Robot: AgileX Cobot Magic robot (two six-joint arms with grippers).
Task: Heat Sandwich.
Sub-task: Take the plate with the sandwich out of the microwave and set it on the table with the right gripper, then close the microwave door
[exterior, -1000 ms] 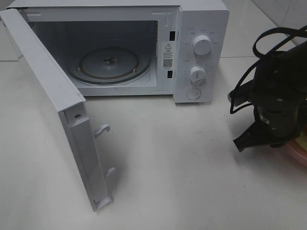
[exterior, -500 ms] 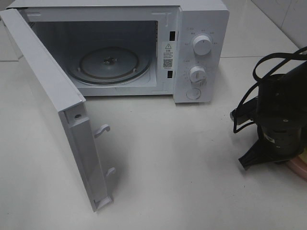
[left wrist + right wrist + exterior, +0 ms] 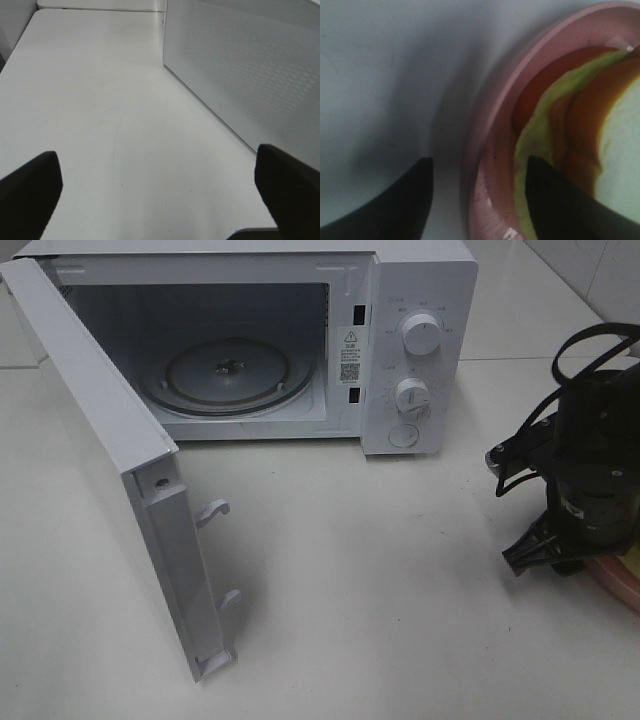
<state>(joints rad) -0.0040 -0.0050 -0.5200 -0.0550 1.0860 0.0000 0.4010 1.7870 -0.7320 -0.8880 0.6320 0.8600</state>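
On table at far right, right gripper (image 3: 477, 200) hangs over pink plate (image 3: 487, 150), jaws apart astride rim (one outside, one inside). Sandwich (image 3: 560, 125) lies on plate. Left gripper (image 3: 160, 190) spread wide, holding nothing. Microwave (image 3: 410, 350) door (image 3: 110, 450) open.

Bright, even light; right-wrist close-up blurred.

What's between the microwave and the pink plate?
In the exterior high view, only bare white table lies between the microwave and the pink plate, apart from the right arm above the plate.
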